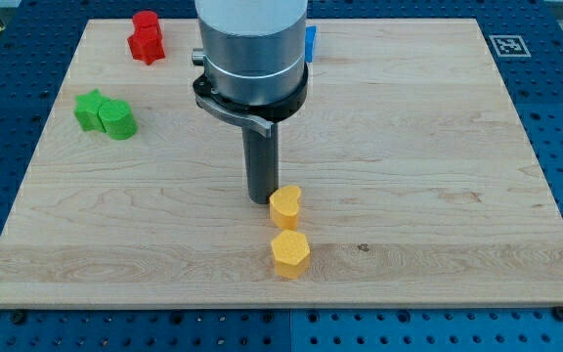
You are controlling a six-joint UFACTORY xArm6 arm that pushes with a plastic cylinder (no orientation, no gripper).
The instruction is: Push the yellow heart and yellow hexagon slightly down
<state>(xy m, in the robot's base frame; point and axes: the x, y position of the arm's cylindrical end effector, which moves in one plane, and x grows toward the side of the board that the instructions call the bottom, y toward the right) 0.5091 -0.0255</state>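
The yellow heart point(285, 207) lies on the wooden board point(438, 147) below the view's centre. The yellow hexagon point(289, 253) sits just below it, close to it or touching. My tip point(260, 198) is down on the board right at the heart's upper left side, touching it or nearly so. The rod rises from there into the grey arm body at the view's top.
Two red blocks point(147, 37) stand together at the top left. A green star-like block point(90, 109) and a green round block point(118, 120) sit side by side at the left. A blue block point(311, 42) shows partly behind the arm at the top.
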